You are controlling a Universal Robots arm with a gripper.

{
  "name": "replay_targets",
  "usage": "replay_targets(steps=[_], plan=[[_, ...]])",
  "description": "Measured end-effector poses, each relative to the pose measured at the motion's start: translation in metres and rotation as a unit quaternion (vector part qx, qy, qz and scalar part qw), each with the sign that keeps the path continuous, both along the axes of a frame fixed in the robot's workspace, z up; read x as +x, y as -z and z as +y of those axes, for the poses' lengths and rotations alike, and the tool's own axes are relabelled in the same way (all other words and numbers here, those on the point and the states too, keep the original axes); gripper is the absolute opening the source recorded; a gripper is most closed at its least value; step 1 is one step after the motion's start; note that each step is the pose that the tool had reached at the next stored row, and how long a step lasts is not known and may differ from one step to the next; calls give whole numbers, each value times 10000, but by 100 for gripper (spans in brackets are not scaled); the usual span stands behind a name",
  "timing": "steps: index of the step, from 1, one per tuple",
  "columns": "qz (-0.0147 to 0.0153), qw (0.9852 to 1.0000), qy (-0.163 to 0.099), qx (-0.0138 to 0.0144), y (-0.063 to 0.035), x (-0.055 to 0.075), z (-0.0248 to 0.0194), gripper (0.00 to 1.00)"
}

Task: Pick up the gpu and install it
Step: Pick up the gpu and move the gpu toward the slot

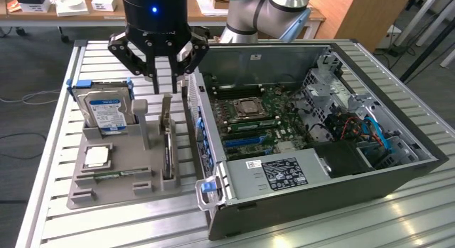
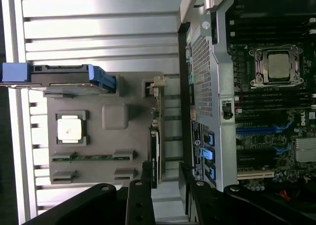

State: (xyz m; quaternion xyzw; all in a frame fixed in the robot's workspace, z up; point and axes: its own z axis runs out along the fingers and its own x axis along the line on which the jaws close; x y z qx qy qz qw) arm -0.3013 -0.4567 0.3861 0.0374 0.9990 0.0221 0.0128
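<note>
The gpu (image 1: 168,149) is a thin dark card standing on edge in a slot of the grey holder (image 1: 106,193) on the table. From the wrist it appears edge-on (image 2: 155,148), its metal bracket end farthest from the camera. My gripper (image 1: 165,84) hangs part open well above the card, touching nothing. In the wrist view the gripper (image 2: 165,179) has its fingers on either side of the card's line, and one fingertip (image 2: 147,178) lies close beside it.
The open computer case (image 1: 370,176) lies on the exterior view's right, with motherboard (image 1: 256,117) and blue slots (image 2: 259,130) exposed. The holder also carries a silver hard drive (image 1: 105,112), a processor (image 1: 97,156) and a green memory stick (image 1: 114,175).
</note>
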Motion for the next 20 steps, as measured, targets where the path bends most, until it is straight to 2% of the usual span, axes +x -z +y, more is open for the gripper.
replay_targets(steps=[4,20], plan=[[1,10000,1,-1,33,-3,-13,36],[1,10000,0,-1,323,-6,-23,36]])
